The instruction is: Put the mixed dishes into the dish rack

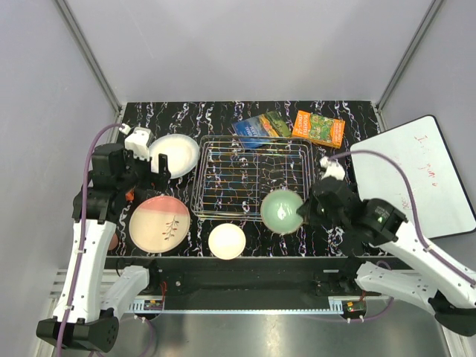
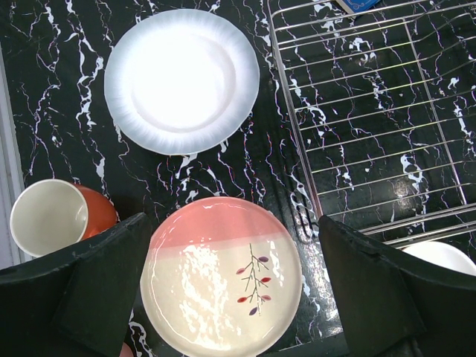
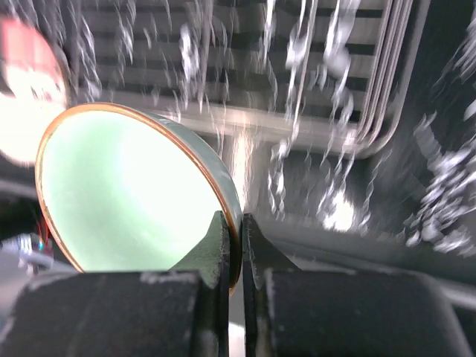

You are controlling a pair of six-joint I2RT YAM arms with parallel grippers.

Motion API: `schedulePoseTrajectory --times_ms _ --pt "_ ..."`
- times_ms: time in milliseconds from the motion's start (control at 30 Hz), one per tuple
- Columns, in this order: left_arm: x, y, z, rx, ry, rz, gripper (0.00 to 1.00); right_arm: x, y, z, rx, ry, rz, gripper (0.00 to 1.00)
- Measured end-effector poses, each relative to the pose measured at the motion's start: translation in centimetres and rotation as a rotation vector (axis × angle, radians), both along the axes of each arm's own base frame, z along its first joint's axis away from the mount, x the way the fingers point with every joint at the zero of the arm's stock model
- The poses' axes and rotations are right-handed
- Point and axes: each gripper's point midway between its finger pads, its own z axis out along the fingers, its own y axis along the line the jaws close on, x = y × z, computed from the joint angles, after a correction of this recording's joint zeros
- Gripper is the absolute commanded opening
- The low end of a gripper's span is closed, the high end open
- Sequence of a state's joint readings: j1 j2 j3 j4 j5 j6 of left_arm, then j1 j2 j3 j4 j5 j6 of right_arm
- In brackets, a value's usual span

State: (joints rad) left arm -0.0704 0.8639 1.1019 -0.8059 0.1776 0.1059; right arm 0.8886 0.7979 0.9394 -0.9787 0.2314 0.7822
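Pinched by its rim in the right gripper, the pale green bowl is held tilted at the near right corner of the dish rack, the grid lying beyond; the left gripper is spread over the pink-and-cream plate.
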Motion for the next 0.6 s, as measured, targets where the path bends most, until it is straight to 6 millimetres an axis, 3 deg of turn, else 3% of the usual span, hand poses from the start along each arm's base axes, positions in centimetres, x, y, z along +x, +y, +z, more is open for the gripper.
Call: schedulePoseTrajectory --times_ms 67,167,433,600 --pt "0.0 -0.1 0.0 -0.002 0.001 -0.002 0.99 2.5 -0.2 3.6 -0.059 -0.107 -0.027 0.0" --pt "0.0 -0.1 -0.1 -0.003 0.001 -0.003 0.99 5.6 -1.2 6.2 -0.192 -0.223 -0.083 0.0" --pt "-0.5 0.0 -0.2 -0.001 -0.019 -0.004 0.99 12.4 -3.9 6.5 -0.728 -0.383 -0.156 0.0" --pt "-1.2 0.0 -0.3 -0.001 -0.035 -0.005 0.99 15.8 -4.2 7.6 -0.886 -0.458 -0.191 0.0"
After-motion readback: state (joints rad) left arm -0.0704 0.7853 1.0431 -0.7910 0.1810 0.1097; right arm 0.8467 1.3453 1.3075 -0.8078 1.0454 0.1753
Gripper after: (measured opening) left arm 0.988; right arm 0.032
